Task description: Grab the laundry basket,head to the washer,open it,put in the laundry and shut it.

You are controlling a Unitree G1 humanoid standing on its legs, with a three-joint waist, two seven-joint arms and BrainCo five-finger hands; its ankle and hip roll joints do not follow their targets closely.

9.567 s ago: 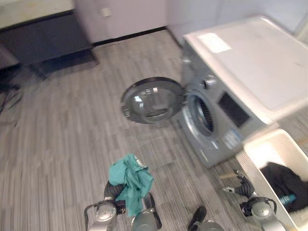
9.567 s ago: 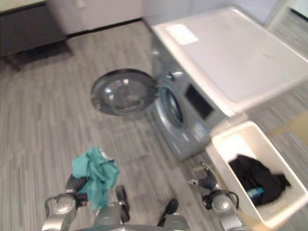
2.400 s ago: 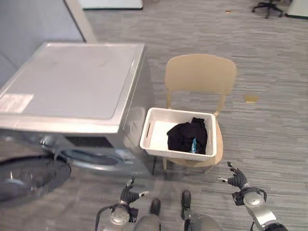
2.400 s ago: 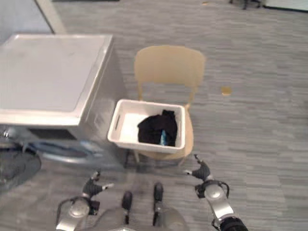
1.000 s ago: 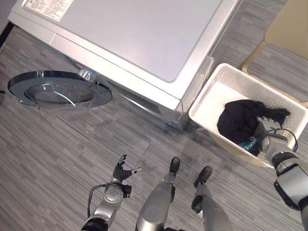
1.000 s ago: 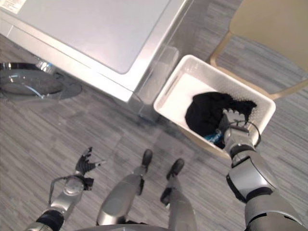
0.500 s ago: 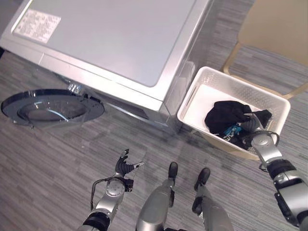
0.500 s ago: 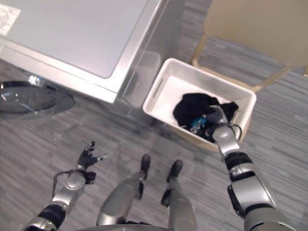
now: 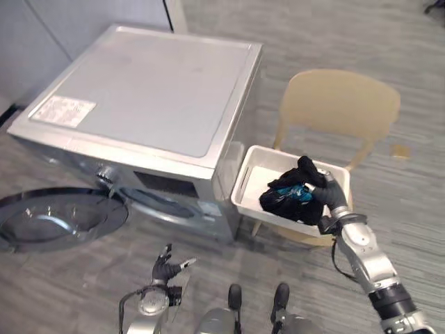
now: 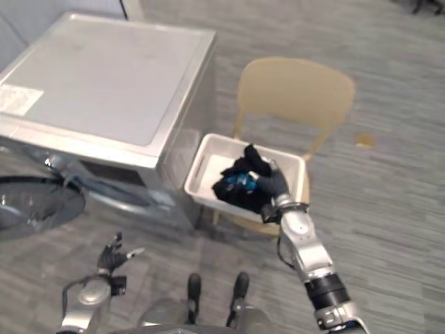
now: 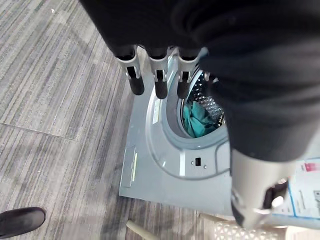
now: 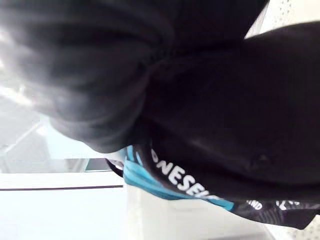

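Both head eyes look down on washer (image 9: 139, 111) and basket (image 9: 243, 191); wrist cameras sit close

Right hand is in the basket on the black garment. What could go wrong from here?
1. The white laundry basket sits on a tan chair; a hard pull on the black garment might tip or slide it off.
2. The right hand is buried in cloth, grip unconfirmed; the garment could drop on the way.
3. The washer door lies open toward the robot, a possible obstacle on approach; the left hand hangs open, idle.
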